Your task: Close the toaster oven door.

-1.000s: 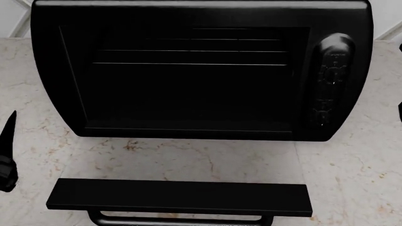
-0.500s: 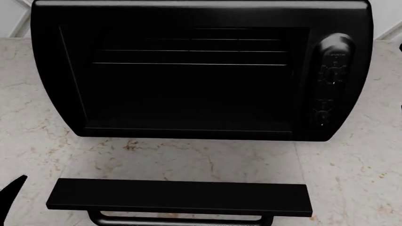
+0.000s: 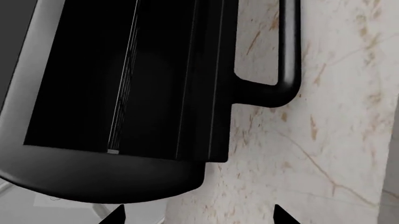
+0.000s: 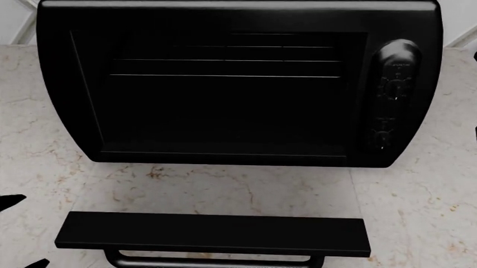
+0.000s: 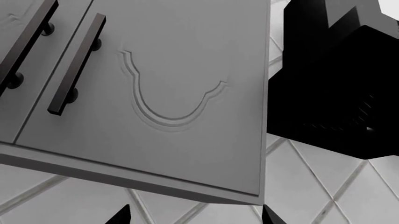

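The toaster oven (image 4: pixel 223 111) is a glossy black box at the back of the counter, with wire racks (image 4: pixel 223 70) inside and a knob column (image 4: pixel 395 95) at its right. The toaster oven door (image 4: pixel 212 234) lies swung down flat towards me, its bar handle (image 4: pixel 216 260) at the near edge. My left gripper (image 4: pixel 21 231) is open at the door's left end, with nothing between its fingers. The left wrist view shows the oven's side (image 3: pixel 124 70), the door edge (image 3: pixel 215 70) and the handle (image 3: pixel 288 46) beyond the open left gripper (image 3: pixel 198 217). My right gripper (image 5: pixel 195 217) is open and empty, facing cabinets.
The oven stands on a marble counter (image 4: pixel 417 212). In the right wrist view there are white cabinet doors (image 5: pixel 174 70) with dark bar pulls (image 5: pixel 74 65), a tiled wall (image 5: pixel 311 186), and a black boxy thing (image 5: pixel 337 84) beside them.
In the head view my left gripper has dropped from mid-height at the left edge to the lower left corner, and both its fingertips now show. The oven and door have not moved.
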Robot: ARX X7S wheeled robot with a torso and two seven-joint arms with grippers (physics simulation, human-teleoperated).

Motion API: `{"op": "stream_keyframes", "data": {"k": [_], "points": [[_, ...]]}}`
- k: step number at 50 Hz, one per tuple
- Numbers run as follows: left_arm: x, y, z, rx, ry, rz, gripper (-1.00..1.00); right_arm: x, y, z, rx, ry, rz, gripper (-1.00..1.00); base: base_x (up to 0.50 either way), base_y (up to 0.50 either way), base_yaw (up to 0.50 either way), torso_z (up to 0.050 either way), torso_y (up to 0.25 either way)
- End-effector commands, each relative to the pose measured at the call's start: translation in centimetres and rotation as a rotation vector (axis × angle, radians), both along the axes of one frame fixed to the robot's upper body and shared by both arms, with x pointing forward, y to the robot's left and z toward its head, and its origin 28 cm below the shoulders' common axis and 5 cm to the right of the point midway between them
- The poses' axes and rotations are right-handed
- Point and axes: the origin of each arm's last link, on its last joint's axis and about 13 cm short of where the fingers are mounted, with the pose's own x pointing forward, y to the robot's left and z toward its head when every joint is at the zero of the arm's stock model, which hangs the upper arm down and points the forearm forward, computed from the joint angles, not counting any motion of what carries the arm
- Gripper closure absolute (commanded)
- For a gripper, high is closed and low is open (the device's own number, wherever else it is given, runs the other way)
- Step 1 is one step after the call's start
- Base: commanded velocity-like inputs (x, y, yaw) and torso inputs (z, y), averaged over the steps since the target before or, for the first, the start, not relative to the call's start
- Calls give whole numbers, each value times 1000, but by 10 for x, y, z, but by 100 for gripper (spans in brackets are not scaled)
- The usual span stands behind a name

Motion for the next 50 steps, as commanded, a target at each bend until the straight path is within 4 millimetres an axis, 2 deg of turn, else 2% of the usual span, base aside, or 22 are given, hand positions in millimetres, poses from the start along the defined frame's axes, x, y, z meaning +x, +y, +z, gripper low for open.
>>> {"op": "stream_keyframes", "data": {"k": [1, 12, 36, 50], "points": [[16, -4, -10, 26, 25, -14, -100, 0, 1, 0, 1, 2, 1, -100, 0, 0, 0, 0, 0], [39, -12, -6, 35, 15, -36, -100, -2, -1, 1, 1, 2, -8, -100, 0, 0, 0, 0, 0], [63, -30, -9, 54, 14, -105, -100, -9, -4, -1, 7, -2, -26, -100, 0, 0, -1, 0, 0], [64, -40, -8, -173, -109, -57, -100, -9, -3, 4, 4, -10, -27, -100, 0, 0, 0, 0, 0]]}}
